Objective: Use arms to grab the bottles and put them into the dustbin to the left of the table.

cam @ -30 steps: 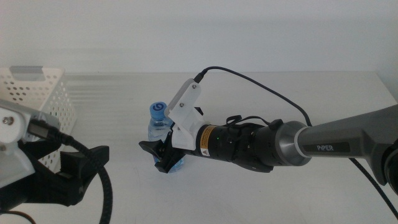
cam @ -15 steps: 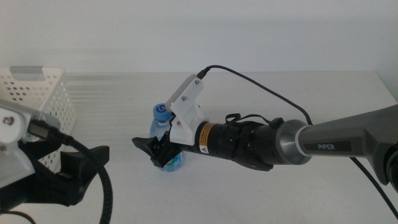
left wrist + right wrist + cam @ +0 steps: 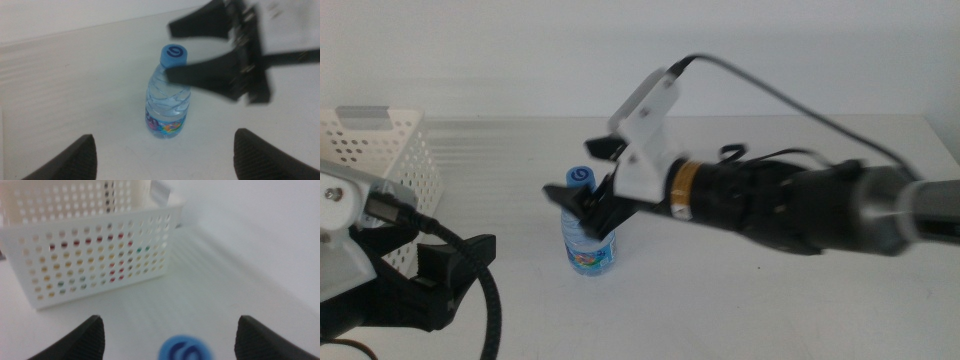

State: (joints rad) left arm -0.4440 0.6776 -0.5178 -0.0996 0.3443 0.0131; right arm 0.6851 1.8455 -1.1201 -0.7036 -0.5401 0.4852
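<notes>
Water bottle (image 3: pixel 588 238) upright — right gripper (image 3: pixel 582 203) fingers open, blurred, half-hiding it.

This looks like a robotics lab test bench. A plain white table (image 3: pixel 770 300) stands against a bare pale wall (image 3: pixel 620 50), with cabled robot arms (image 3: pixel 790 205) reaching over it. The only props are staged: a small water bottle (image 3: pixel 588 240) just beneath the right gripper (image 3: pixel 582 205) and a perforated white basket (image 3: pixel 380 150) well ahead of it.
</notes>
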